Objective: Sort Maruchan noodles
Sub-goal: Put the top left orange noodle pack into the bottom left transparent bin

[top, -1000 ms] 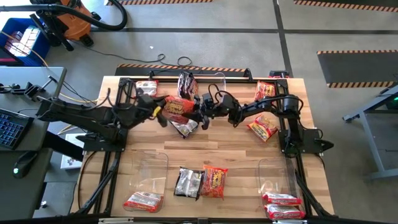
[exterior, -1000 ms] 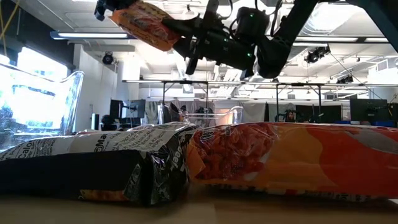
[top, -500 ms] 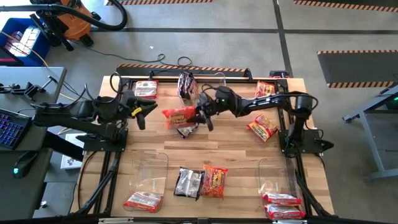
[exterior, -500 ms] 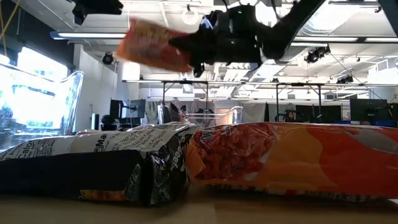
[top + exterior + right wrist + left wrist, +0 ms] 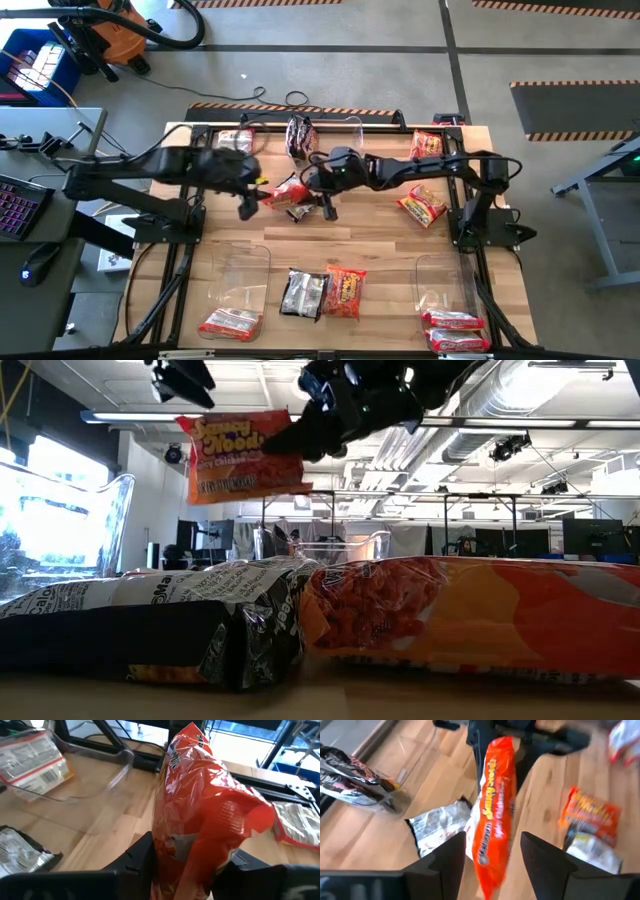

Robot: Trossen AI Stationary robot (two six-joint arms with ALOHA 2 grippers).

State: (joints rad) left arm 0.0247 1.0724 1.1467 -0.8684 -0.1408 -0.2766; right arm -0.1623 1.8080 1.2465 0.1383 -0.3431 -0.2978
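Observation:
An orange Maruchan noodle packet (image 5: 286, 190) hangs above the table's middle with my right gripper (image 5: 316, 188) shut on it. My left gripper (image 5: 250, 198) is open just left of it; in the left wrist view the packet's (image 5: 492, 805) lower end shows between the spread fingers, and the low view shows that gripper (image 5: 185, 375) apart from the packet (image 5: 240, 455). A silver-black packet (image 5: 298, 209) lies flat on the wood under the held one. My right gripper pinches the orange packet between its two fingers at one edge (image 5: 285, 440), near an upper corner, coming from the table's right and slanting down. The crinkled wrapper (image 5: 200, 820) bulges out ahead of the fingers. The packet hangs upright below the hold, clear of the table.
Clear bins stand at near left (image 5: 240, 272), near right (image 5: 440, 280) and the far middle (image 5: 300, 135), with pinkish packets (image 5: 230, 323) (image 5: 455, 320) by the near ones. A black packet (image 5: 303, 293) and an orange one (image 5: 345, 292) lie near the front edge; more orange packets (image 5: 422, 207) lie right.
My left gripper has opened and let go of the orange packet, drawn back toward the table's left, then come closer again. My right gripper has kept hold, sunk a little and rolled; the packet has swung from lying slanted to hanging upright, its printed face toward the near edge.

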